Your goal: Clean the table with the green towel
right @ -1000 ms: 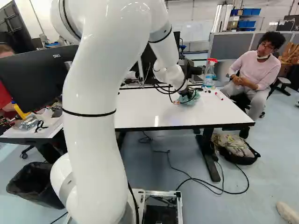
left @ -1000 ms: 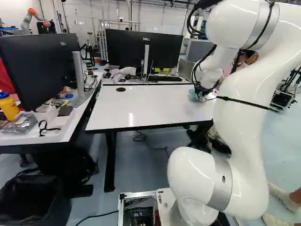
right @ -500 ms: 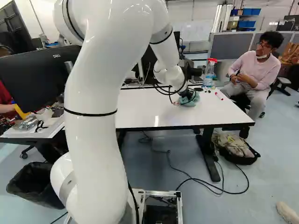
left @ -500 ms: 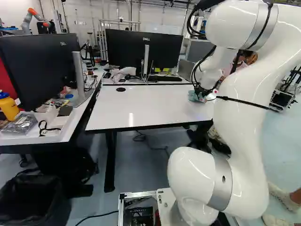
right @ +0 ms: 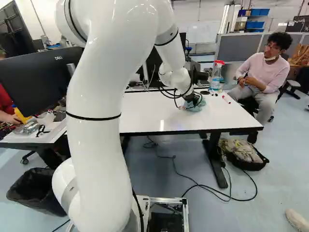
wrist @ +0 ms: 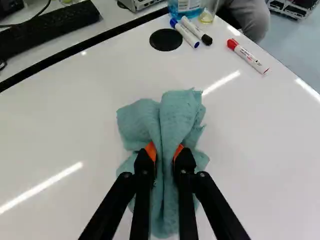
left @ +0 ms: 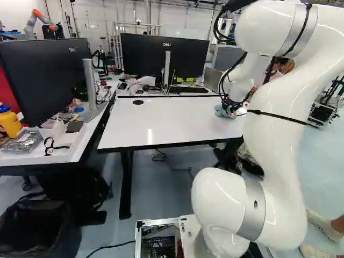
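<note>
Grasping item: one black hand (right: 194, 99), two-fingered, its orange pads (wrist: 151, 149) pressed from two sides on an upright fold of the green towel (wrist: 175, 112).

Landmark: said towel, one, crumpled, blue-green, lying on the white surface (left: 161, 121) with black edging; cloth bulges out ahead of the fingers and on either side of them. In the wrist view the hand (wrist: 166, 154) stands with its tips sunk in the folds.

Arm (right: 99, 104): one, white, with black cables, bending over the surface and down to the towel.

Disc, black, flat (wrist: 166, 39): one, beyond the towel, near it, set in the surface.

Markers, white-bodied, three. Blue-capped marker (wrist: 185, 33) and black-capped marker (wrist: 196, 30): side by side, beyond the towel, next to the disc. Red-capped marker (wrist: 248, 56): apart from that pair, to the right of the towel in the right base view.

Spray bottle (right: 217, 76): one, red head, blue liquid, upright, beyond the towel and somewhat right of it in the right base view.

Monitor (left: 185, 56): one, black, beyond the towel and to its left in the left base view; keyboard (left: 188, 90), black, beneath it.

Yellow bottle (left: 9, 122): one, blue lid, well apart from the towel, to its left in the left base view.
</note>
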{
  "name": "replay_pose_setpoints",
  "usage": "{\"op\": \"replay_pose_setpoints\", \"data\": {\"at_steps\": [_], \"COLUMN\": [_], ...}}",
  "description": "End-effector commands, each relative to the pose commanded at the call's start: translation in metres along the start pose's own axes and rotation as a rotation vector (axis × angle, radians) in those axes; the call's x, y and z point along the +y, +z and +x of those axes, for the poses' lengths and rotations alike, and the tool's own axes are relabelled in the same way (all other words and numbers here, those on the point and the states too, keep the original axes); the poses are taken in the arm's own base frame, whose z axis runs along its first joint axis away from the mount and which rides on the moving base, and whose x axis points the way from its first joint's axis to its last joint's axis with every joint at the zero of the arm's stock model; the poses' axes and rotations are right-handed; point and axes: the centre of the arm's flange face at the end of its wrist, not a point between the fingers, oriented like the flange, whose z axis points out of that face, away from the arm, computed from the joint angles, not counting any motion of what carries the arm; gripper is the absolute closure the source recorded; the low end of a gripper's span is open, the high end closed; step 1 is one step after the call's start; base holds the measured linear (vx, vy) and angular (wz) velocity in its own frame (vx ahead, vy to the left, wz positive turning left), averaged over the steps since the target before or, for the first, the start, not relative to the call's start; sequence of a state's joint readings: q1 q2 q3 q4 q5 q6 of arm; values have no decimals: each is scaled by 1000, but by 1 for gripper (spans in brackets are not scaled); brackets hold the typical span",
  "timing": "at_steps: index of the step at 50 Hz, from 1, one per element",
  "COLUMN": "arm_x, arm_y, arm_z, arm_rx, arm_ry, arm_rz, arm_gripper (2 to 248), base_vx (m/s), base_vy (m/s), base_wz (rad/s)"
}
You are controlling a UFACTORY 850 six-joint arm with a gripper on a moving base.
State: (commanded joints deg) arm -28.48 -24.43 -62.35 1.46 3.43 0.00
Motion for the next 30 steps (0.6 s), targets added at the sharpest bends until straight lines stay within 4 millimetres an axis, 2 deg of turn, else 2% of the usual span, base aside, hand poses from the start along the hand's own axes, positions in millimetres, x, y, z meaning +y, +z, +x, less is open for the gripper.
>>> {"op": "replay_pose_setpoints", "data": {"at_steps": [30], "arm_x": [0], "arm_y": [0], "arm_z": [-5], "arm_rx": [-54], "arm_ry": [0], "arm_rz": [0], "arm_gripper": [195], "base_vx": [0], "base_vy": [0], "base_wz": [0]}}
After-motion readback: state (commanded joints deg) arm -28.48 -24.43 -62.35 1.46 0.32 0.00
